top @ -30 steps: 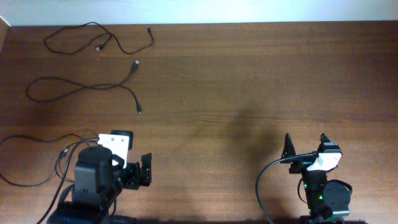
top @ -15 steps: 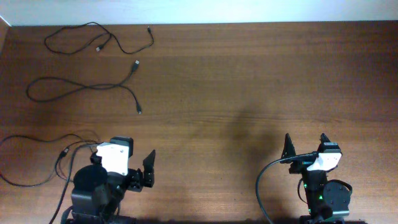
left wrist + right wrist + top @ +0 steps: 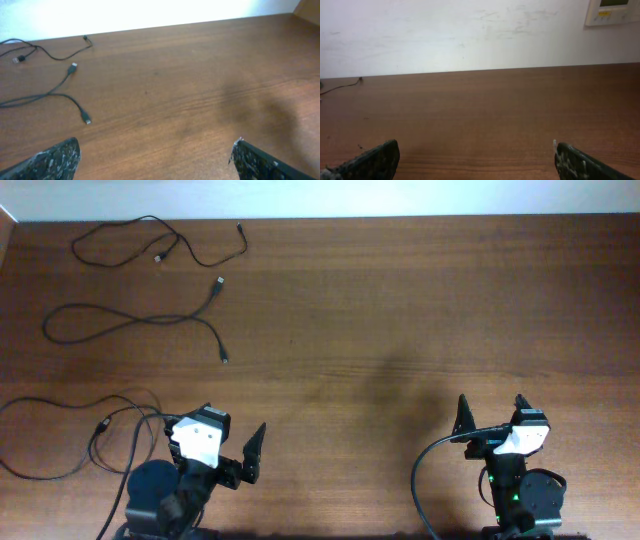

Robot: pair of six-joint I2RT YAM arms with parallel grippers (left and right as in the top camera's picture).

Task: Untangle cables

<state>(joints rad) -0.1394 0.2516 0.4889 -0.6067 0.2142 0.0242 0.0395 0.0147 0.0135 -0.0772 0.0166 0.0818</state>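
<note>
Cables (image 3: 180, 319) lie as three separate strands, all on the left half of the table (image 3: 400, 300).
- Far cable (image 3: 150, 219): far-left, loosely looped. One plug is out to the right at the far edge, the other is inside the loop.
- Middle cable (image 3: 205, 308): just nearer, a long flat loop running left, with both plugs on its right side, one farther and one nearer. It is apart from the far cable.
- Near cable (image 3: 70, 404): at the left edge, a wide loop. Its right part runs up to the left arm (image 3: 160, 485) and goes under it. A plug sits just left of the arm. It is apart from the middle cable.

Left fingers (image 3: 55, 159): wide apart, holding nothing, over bare table at the near side, left of centre. The left wrist view looks out at the middle cable's two plugs and part of the far cable.

Right fingers (image 3: 375, 159): wide apart, holding nothing, at the near right, well apart from all the cables. The right wrist view shows bare table, a white wall (image 3: 470, 35) and a wall panel (image 3: 612, 11) at top right. One thin strand end shows at the far left, and I can't tell which cable it is.

A thick black lead (image 3: 425, 470) curls beside the right arm (image 3: 520, 490), attached to it.
</note>
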